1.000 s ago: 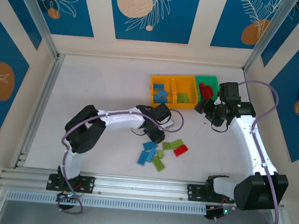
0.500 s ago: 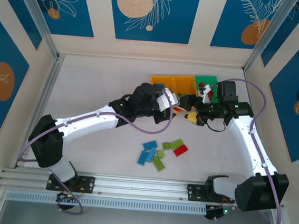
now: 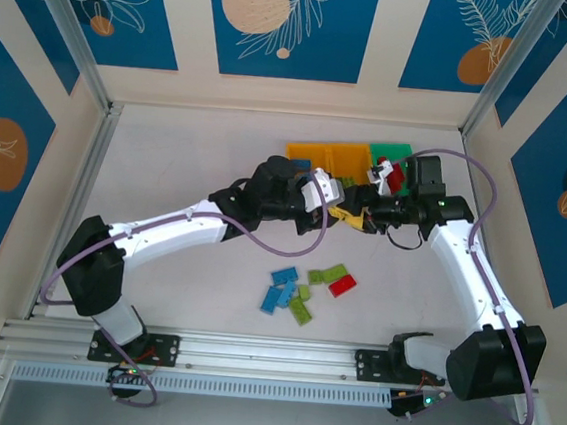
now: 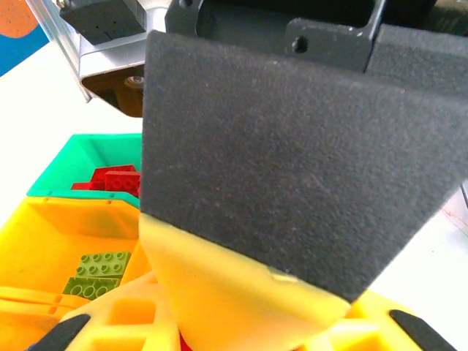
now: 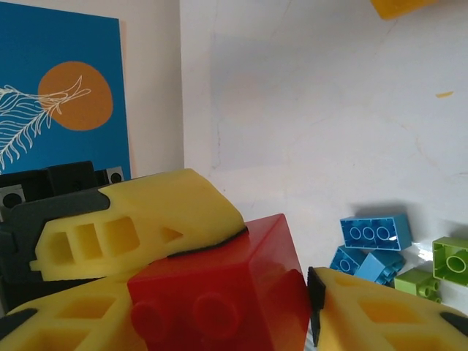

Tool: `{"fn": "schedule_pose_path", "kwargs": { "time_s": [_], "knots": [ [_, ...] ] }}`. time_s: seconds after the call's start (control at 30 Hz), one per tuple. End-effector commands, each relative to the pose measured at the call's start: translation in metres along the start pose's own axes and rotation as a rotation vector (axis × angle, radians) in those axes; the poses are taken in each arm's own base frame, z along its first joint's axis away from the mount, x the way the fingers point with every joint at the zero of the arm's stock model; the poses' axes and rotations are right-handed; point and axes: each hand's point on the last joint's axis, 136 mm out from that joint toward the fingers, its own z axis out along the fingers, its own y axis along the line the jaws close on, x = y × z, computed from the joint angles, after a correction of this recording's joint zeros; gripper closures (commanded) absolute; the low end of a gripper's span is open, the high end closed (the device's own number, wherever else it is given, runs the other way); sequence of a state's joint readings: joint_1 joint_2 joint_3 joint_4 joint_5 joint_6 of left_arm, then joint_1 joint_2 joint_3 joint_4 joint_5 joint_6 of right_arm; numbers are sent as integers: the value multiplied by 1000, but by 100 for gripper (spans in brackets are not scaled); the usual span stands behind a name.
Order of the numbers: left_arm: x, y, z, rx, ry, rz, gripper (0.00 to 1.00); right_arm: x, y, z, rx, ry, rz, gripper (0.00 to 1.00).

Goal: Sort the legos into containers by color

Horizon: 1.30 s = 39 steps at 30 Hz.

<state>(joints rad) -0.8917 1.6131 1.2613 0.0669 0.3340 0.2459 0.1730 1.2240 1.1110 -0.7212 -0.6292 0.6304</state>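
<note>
A red lego (image 5: 219,292) hangs in the air just in front of the containers (image 3: 349,159), held from both sides. My left gripper (image 3: 335,201) is shut on it, with one yellow finger (image 5: 139,216) lying on the brick's top. My right gripper (image 5: 219,311) is closed on the same brick, its fingers (image 5: 380,314) against the brick's sides. In the left wrist view the right gripper's black pad (image 4: 292,161) blocks most of the picture. The green bin (image 4: 77,157) holds red legos (image 4: 110,179). Lime legos (image 4: 95,267) lie in the orange-yellow bin (image 4: 44,234) next to it.
Loose legos lie on the table nearer the bases: blue ones (image 3: 281,288), lime ones (image 3: 328,274) and a red one (image 3: 342,285). The same blue bricks (image 5: 374,232) and a lime one (image 5: 452,263) lie below the right wrist. Patterned walls enclose the table.
My left arm swung from the loose pile up to the front of the bins. My right gripper came left from over the green bin, opened wide, then closed on the red lego.
</note>
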Motion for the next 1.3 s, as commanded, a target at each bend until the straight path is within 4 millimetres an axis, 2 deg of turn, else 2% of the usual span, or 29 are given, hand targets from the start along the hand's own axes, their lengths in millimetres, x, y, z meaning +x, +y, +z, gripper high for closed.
{"fn": "schedule_pose_path", "kwargs": {
  "time_s": [0.0, 0.07, 0.13, 0.23, 0.27, 0.33, 0.37, 0.4, 0.5, 0.57, 0.63, 0.77, 0.83, 0.9, 1.0, 1.1, 1.17, 1.27],
  "knots": [
    [-22, -7, -3, 56, -69, 20, 78, -7, 6, 2, -8, -25, -37, 55],
    [-25, -9, -3, 73, -74, 4, 76, -8, 9, 5, -9, -23, -65, 69],
    [-26, -9, -3, 79, -76, -6, 75, -9, 9, 6, 7, -28, -78, 78],
    [-28, -6, -4, 60, -81, -12, 69, -20, 1, 2, 70, -88, -63, 80],
    [-28, -5, -4, 49, -81, -14, 56, -26, -4, 0, 100, -121, -50, 80],
    [-31, -1, -9, 22, -91, -19, 20, -46, -22, -13, 192, -227, -1, 80],
    [-32, 0, -12, 11, -96, -18, 11, -57, -33, -20, 240, -280, 26, 80],
    [-33, 1, -15, -3, -99, -22, 6, -72, -46, -31, 296, -344, 48, 80],
    [-30, 2, -28, -43, -95, -43, 4, -118, -85, -57, 430, -490, 90, 80],
    [-22, 1, -36, -62, -74, -66, 4, -147, -109, -67, 491, -539, 121, 80],
    [-9, -1, -45, -83, -37, -96, 4, -177, -135, -70, 542, -557, 153, 80],
    [16, -2, -64, -148, 11, -148, 4, -220, -176, -62, 611, -539, 217, 77],
    [26, -2, -76, -188, 22, -166, 2, -237, -191, -55, 628, -516, 233, 69],
    [36, -2, -85, -218, 42, -178, 2, -248, -200, -46, 625, -470, 247, 51],
    [49, -4, -94, -239, 80, -190, 0, -253, -196, -46, 642, -424, 278, 35],
    [64, -8, -99, -238, 156, -197, 0, -245, -180, -57, 640, -437, 288, 31],
    [76, -10, -100, -233, 232, -219, 0, -233, -160, -65, 601, -458, 286, 31],
    [94, -18, -94, -188, 342, -278, 1, -201, -132, -74, 550, -491, 276, 31]
  ]
}}
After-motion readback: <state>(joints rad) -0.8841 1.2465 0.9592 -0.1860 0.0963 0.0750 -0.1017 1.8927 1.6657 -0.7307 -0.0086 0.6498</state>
